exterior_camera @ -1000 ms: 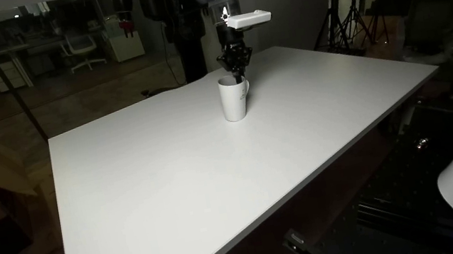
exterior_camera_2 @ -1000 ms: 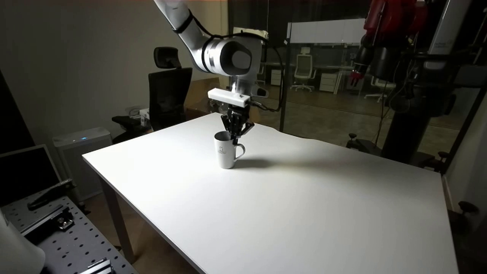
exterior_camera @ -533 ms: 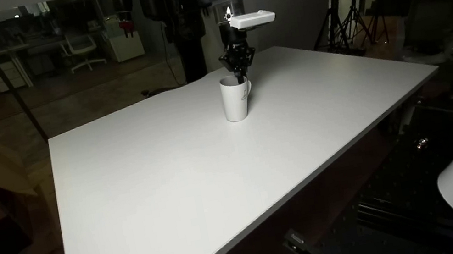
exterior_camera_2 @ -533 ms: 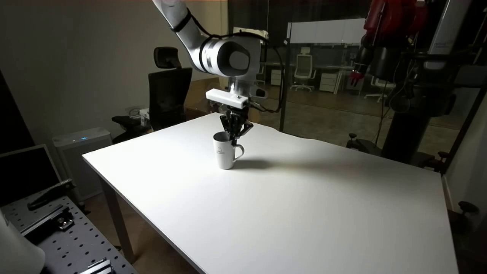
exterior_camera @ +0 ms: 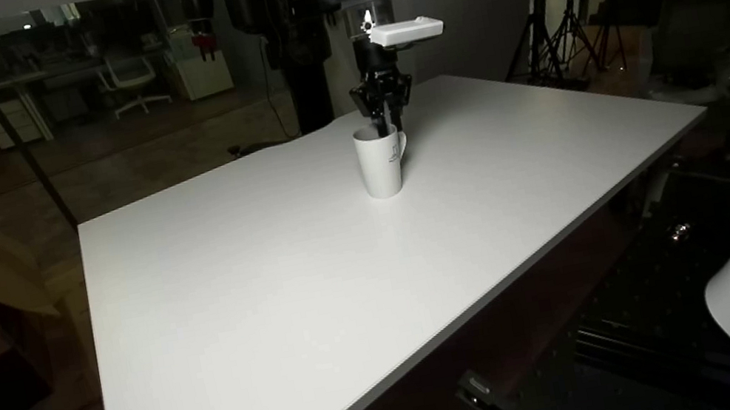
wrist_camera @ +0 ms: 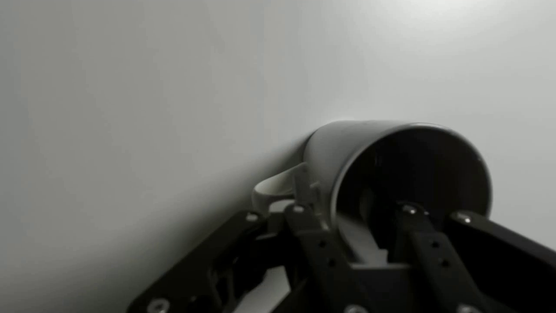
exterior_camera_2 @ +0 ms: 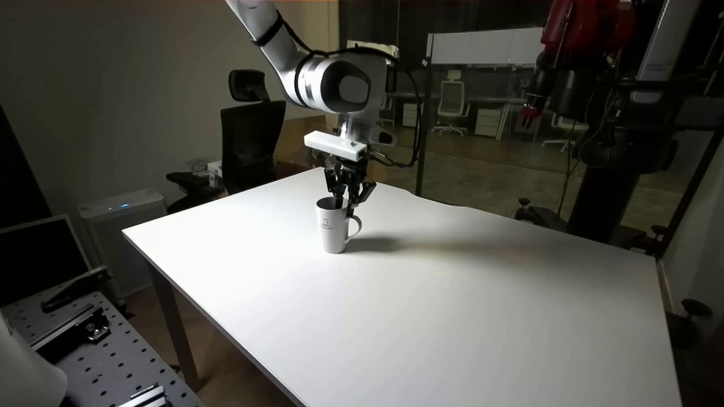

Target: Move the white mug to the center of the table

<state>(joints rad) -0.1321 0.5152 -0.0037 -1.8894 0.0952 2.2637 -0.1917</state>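
Straddling the wall of the white mug [exterior_camera_2: 332, 234], the fingers [wrist_camera: 382, 226] stood spread, one reaching down inside the mug and the other hanging outside, just beside the handle [wrist_camera: 262, 198]; whether either pressed on the wall could not be told. The mug stood upright near the middle of the bench [exterior_camera: 242, 317], well apart from its edges in both exterior views, with a soft shadow [exterior_camera_2: 373, 244] extending over the surface from the handle's side. Above the fingers, the arm [exterior_camera_2: 319, 85] carried a white, bar-shaped housing [exterior_camera_2: 335, 144].
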